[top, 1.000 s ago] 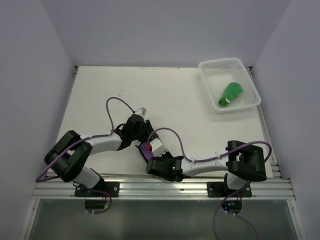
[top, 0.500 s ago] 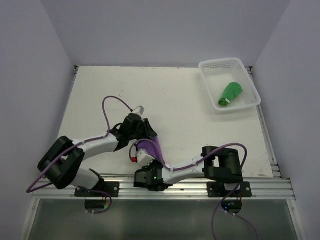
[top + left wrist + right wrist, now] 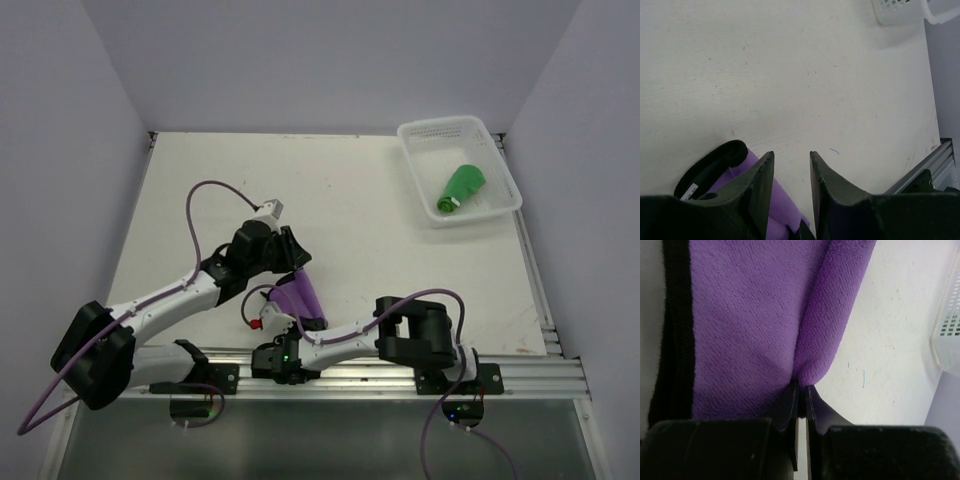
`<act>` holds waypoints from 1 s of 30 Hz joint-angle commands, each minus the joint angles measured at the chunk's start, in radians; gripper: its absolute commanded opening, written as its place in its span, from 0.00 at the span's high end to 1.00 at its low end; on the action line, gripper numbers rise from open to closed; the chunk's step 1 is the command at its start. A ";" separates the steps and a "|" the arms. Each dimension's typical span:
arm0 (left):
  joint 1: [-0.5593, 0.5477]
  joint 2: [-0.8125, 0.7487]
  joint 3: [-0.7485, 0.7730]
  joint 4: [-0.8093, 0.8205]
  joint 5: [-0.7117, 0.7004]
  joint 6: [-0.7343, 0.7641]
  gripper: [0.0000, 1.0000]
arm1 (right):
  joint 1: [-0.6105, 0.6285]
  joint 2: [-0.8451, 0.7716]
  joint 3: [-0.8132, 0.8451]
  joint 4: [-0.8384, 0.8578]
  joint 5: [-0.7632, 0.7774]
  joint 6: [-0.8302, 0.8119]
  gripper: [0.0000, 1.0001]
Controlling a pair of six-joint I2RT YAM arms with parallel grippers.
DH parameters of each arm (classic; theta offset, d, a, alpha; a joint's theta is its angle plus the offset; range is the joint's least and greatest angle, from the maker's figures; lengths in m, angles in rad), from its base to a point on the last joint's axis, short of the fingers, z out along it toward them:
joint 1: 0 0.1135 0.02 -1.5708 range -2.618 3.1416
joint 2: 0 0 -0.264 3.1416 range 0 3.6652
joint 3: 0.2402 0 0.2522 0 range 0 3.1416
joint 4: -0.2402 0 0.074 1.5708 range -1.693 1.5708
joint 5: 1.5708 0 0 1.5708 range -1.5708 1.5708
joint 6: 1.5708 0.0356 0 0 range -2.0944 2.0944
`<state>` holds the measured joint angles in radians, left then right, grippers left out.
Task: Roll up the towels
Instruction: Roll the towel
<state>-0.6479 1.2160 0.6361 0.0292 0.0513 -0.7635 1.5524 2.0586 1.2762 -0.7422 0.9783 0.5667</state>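
**Two robot arms at a purple towel on a pale table**

An off-white table (image 3: 360,200) is filling most of the overhead view. Plain pale lavender walls (image 3: 330,60) are closing it in at the back and on both sides. A silver metal rail (image 3: 540,372) is running along the near edge, where both arms are bolted. Up close, the tabletop is looking matte and lightly scuffed, with small dark specks and a tiny blue mark (image 3: 834,151).

The purple towel (image 3: 303,297) is lying near the front of the table, close to the middle, folded into a narrow strip. Its black edging (image 3: 675,315) is running down one long side in the right wrist view.

The right gripper (image 3: 800,390) is reaching in low from the front edge. Its jaws are pressing together on a raised fold of the purple towel, with the soft cloth bulging just above the fingertips.

The left gripper (image 3: 791,157) is hanging over the far end of the strip. Its jaws are standing apart with bare table and part of the purple towel showing between them, and a black-edged end of the towel is curling just beside its left finger.

The green towel (image 3: 462,188) is sitting bundled up inside a white lattice basket (image 3: 413,168) at the far right corner of the table, well apart from both arms.
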 commanded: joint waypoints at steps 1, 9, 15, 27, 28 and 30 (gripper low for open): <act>0.007 0.025 0.010 0.047 0.097 0.055 0.61 | 0.003 0.067 0.054 -0.037 -0.055 0.030 1.00; 0.005 0.092 -0.065 0.218 0.251 0.043 0.62 | 0.003 0.123 0.112 -0.086 -0.075 0.021 1.00; 0.007 0.145 -0.107 0.273 0.285 0.033 0.62 | 0.003 0.147 0.130 -0.091 -0.092 0.009 1.00; 0.008 0.178 -0.191 0.314 0.251 0.020 0.62 | -0.014 0.143 0.123 -0.072 -0.141 -0.001 1.00; 0.008 0.189 -0.193 0.319 0.236 0.023 0.62 | -0.014 0.141 0.123 -0.071 -0.148 -0.002 1.00; 0.007 0.206 -0.197 0.330 0.223 0.024 0.62 | -0.017 0.135 0.120 -0.065 -0.151 -0.004 1.00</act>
<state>-0.6479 1.3933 0.4576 0.2974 0.3023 -0.7410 1.5482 2.1674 1.4014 -0.8875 0.9779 0.5152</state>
